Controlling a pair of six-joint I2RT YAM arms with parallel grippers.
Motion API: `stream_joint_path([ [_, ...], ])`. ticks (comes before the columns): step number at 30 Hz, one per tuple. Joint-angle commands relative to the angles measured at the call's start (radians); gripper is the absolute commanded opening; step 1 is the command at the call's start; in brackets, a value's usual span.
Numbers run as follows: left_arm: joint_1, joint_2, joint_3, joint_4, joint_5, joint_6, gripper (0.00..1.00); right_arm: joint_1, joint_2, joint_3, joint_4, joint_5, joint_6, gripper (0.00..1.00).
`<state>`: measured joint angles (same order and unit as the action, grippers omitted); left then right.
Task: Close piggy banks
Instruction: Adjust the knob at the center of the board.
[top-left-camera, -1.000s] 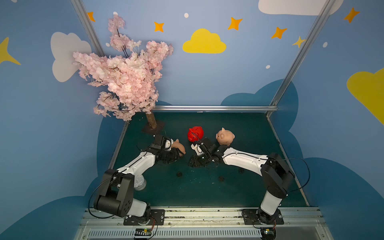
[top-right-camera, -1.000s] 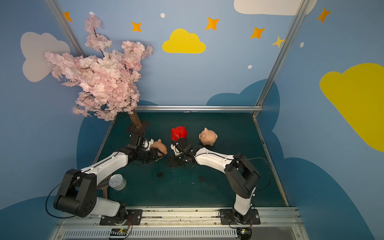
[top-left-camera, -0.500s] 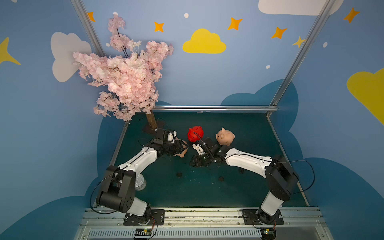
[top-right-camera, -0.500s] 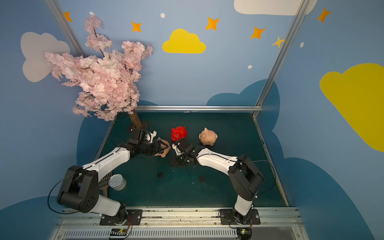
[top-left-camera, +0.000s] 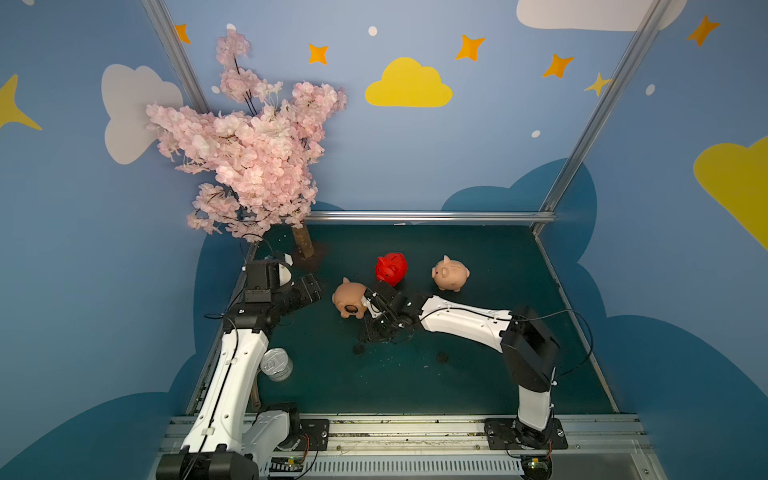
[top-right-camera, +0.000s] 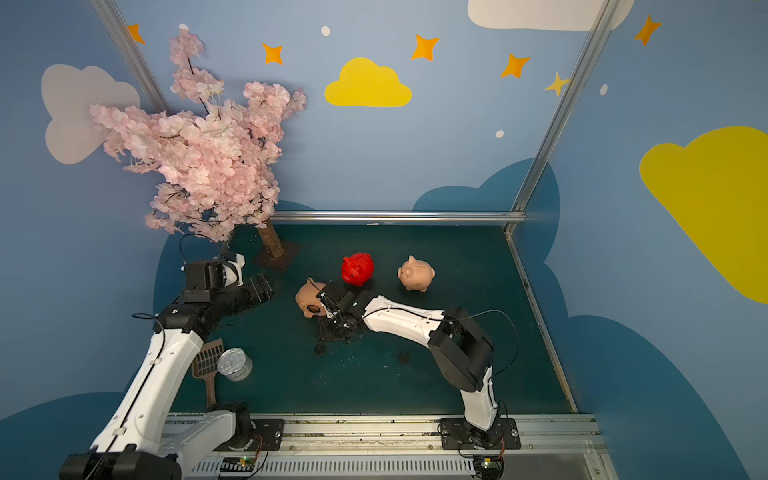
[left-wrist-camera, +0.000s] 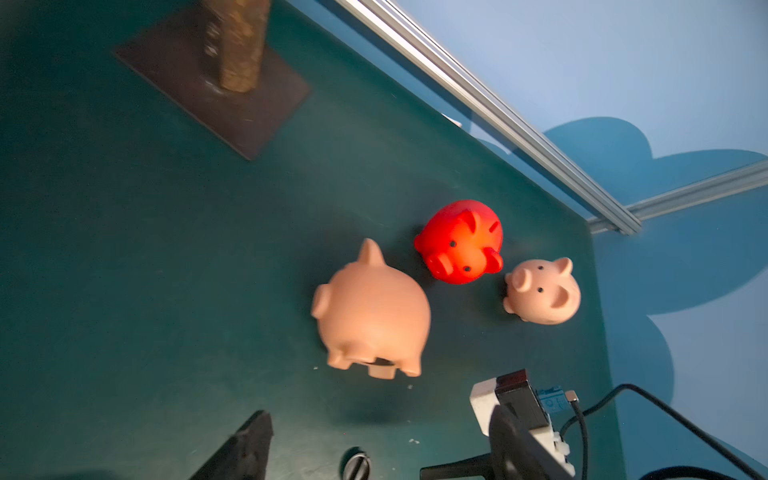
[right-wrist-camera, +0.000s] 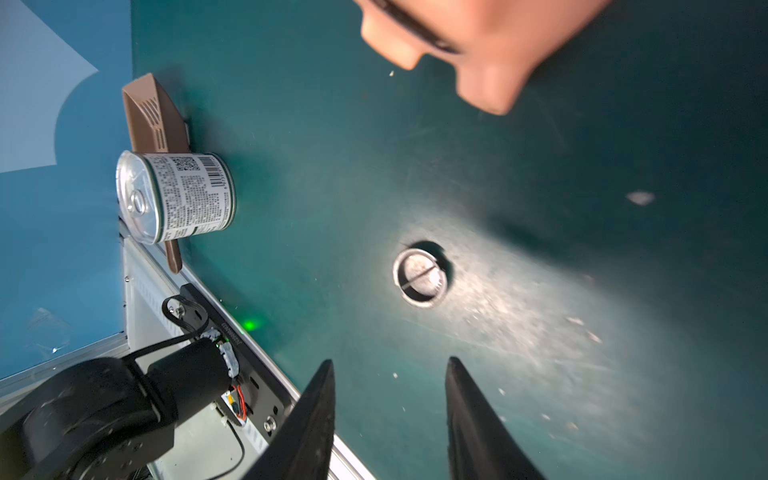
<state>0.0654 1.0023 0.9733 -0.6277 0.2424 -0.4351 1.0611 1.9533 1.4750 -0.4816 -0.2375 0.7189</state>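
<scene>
An artificial cherry tree with pink blossom fills the upper left of both top views. Its brown trunk rises from a dark flat base at the upper left corner of the dark green counter. At the counter's lower left, a small silver tin can with a printed label stands right by a brown slotted plastic scoop.

The left fingers are spread and hold nothing. In the top views they point rightward at the left of the counter, near the peach-pink plastic piggy bank but apart from it. That piggy bank lies tipped on its side a little left of the counter's middle, with its legs and belly toward the bottom of the frame. There is a dark round mark on the belly; I cannot tell whether it is an open hole or a plug.

Just right of it, the right fingers are also spread and empty, pointing down at the counter. In the right wrist view a small dark round plug with a slot across it lies flat on the counter ahead of them, clear of the tips.

Up and to the right, the glossy red plastic piggy bank stands upright, close to the tipped one without touching it. Further right, a second peach-pink piggy bank stands upright, well apart from both arms. A second dark plug lies alone to the lower right of the counter's middle.
</scene>
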Motion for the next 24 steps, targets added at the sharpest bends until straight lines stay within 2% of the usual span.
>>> stream_joint_path([
  [1, 0.044, -0.031, 0.014, -0.13, -0.076, 0.056, 0.82, 0.023, 0.051, 0.069, -0.107, 0.033, 0.022, 0.4],
  [8, 0.074, -0.058, -0.043, -0.081, -0.034, 0.052, 0.83, 0.046, 0.172, 0.207, -0.216, 0.046, 0.031, 0.29],
  [24, 0.084, -0.051, -0.089, -0.035, 0.011, 0.055, 0.82, 0.052, 0.271, 0.29, -0.253, 0.052, 0.036, 0.18],
])
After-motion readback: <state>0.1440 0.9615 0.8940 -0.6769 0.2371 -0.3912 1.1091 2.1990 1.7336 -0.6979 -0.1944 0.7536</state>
